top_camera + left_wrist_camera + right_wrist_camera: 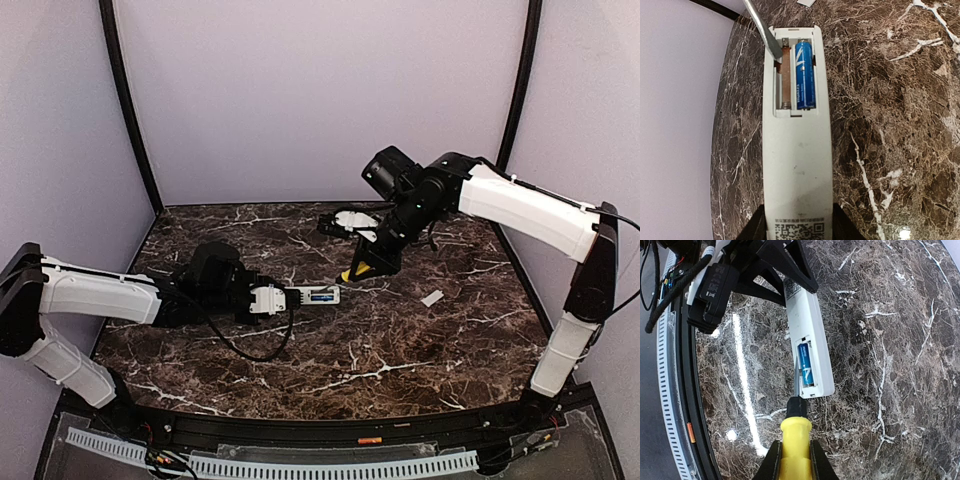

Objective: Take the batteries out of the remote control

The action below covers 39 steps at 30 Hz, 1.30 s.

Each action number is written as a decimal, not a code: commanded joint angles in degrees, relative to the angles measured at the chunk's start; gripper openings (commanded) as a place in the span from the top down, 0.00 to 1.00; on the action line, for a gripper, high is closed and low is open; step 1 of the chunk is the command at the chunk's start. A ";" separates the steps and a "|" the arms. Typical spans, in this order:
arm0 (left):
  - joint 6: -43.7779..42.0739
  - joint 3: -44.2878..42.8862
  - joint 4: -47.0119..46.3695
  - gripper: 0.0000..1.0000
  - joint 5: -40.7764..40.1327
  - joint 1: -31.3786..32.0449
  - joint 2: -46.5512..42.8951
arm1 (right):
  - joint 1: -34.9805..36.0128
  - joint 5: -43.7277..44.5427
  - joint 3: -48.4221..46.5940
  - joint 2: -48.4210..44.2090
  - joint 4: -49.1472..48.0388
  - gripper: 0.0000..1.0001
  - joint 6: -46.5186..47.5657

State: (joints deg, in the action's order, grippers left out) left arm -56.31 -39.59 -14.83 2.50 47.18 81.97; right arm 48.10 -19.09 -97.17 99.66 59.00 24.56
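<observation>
On the marble table, our left gripper clamps the remote control by its code-marked end. Our right gripper grips a yellow screwdriver, its blade tip in the open compartment beside one blue battery.

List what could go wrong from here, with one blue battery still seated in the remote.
1. The screwdriver blade sits in the slot beside the battery, not under it; levering may slip.
2. The left jaws hold the remote control only at its code end, so prying at the far end could twist it loose.
</observation>
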 commanded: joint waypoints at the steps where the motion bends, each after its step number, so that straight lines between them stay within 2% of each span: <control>1: 0.16 -0.23 -0.08 1.00 0.35 0.36 -1.65 | 1.20 2.78 -1.01 1.16 0.45 1.00 0.48; 28: -0.35 -2.19 2.69 1.00 0.66 1.17 -1.25 | 2.58 4.28 -1.34 3.21 0.80 1.00 0.58; 39: -0.88 -2.77 3.53 1.00 0.09 1.25 -0.59 | 4.42 9.61 -2.05 5.13 2.95 1.00 -0.78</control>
State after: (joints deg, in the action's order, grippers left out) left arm -56.93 -40.36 -11.44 2.44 48.18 82.00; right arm 51.13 -12.71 -97.69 103.18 59.86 24.77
